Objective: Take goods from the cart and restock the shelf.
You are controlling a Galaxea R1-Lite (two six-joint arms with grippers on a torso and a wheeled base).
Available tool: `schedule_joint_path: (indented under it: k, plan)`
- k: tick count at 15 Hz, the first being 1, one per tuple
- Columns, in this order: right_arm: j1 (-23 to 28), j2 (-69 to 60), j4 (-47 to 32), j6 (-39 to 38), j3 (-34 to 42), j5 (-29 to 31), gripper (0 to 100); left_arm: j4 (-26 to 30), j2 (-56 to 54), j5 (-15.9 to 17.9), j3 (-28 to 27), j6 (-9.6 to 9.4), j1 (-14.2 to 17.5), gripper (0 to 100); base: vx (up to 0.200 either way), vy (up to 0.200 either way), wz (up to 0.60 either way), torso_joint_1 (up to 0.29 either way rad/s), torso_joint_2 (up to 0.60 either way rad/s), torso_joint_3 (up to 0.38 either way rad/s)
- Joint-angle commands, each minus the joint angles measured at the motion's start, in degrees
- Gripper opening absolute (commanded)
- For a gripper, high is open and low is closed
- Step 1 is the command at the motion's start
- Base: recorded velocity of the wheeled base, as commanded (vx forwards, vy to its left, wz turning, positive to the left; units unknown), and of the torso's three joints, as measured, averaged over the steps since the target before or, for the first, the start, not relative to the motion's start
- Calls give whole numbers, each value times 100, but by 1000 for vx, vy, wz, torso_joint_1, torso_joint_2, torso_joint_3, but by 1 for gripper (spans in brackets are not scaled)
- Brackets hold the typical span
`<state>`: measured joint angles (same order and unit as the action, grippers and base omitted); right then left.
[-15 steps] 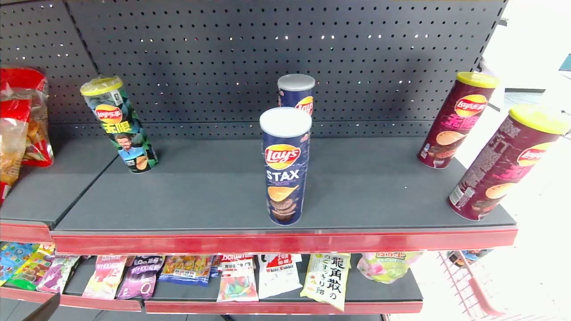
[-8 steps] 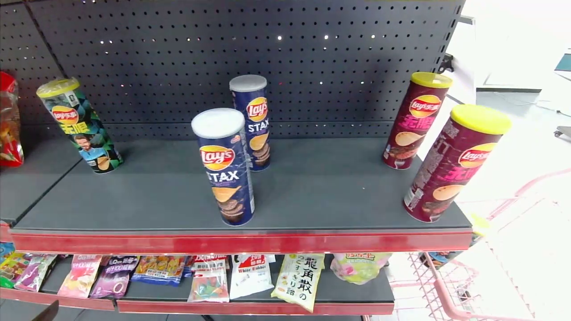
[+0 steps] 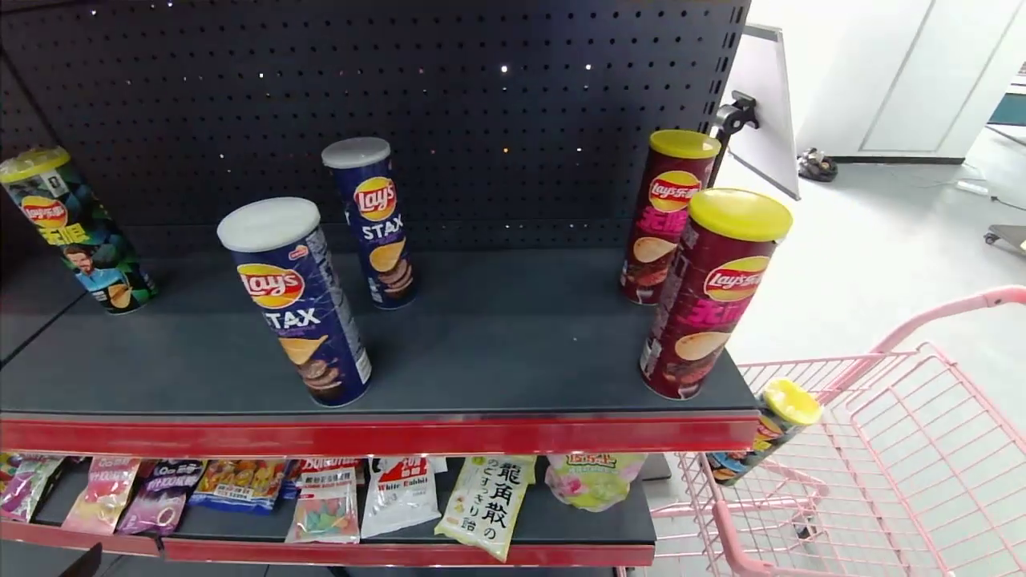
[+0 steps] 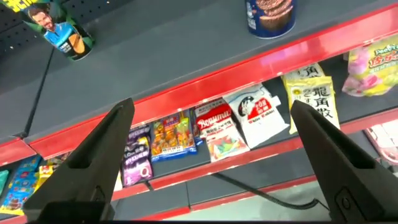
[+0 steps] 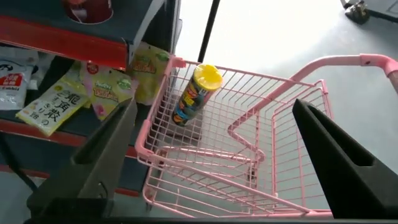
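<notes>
The left gripper (image 4: 211,104) is hanging in front of the shelf's (image 3: 497,344) red front edge, its 2 fingers (image 4: 102,149) spread wide and holding nothing. The right gripper (image 5: 214,104) is hovering above the pink cart (image 5: 367,60), fingers (image 5: 99,155) also wide apart and empty.

In the cart (image 3: 998,298), which is standing just beside the shelf's right end, 1 yellow-lidded can (image 3: 773,425) is leaning tilted in the corner nearest the shelf, lid uppermost. The right wrist view is showing the same can (image 5: 198,93) resting against the wire wall.

On the shelf 5 cans are standing upright:
- 2 blue cans with grey lids, 1 near the front edge (image 3: 292,300) and 1 at the back by the pegboard (image 3: 373,220).
- 2 maroon cans with yellow lids at the right end, 1 at the front (image 3: 709,292) and 1 just behind it (image 3: 669,212), well apart from the blue pair.
- 1 green can (image 3: 68,228) with a yellow lid at the far left.

The middle of the shelf, between the blue and maroon cans, is lying bare. Below, snack bags (image 3: 481,505) are lying in a row on the lower shelf (image 3: 561,525), overhanging its front edge. The left wrist view is catching several of them (image 4: 217,127) under the red edge.
</notes>
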<state>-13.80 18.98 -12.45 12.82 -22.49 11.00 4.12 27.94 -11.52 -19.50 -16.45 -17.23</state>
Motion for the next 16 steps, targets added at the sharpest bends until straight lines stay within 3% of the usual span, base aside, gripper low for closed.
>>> schedule_joint_path:
  k: [1, 7, 11, 12, 13, 16]
  plan:
    - [0, 9, 5, 1, 26, -1, 100, 1, 1, 1, -1, -34, 0, 100, 0, 0, 0, 0, 0, 0]
    - [0, 18, 5, 1, 52, -1, 100, 1, -149, 36, 43, -113, -18, 100, 0, 0, -600, 6, 4, 3]
    - [0, -35, 5, 10, 175, -1, 100, 10, -403, 273, 122, -131, -44, 100, 0, 0, 0, 0, 0, 0]
    - [0, -44, 5, 36, 201, -1, 100, 10, -465, 335, 175, -166, -44, 100, 0, 0, 0, 0, 0, 0]
    - [0, -88, 5, 150, 210, -1, 100, 19, -720, 387, 342, -324, -44, 100, 0, 0, 0, 0, 0, 0]
    - [0, -96, 5, 168, 263, 17, 100, 19, -1010, 414, 535, -333, -53, 100, 0, 0, 0, -32, 77, 51]
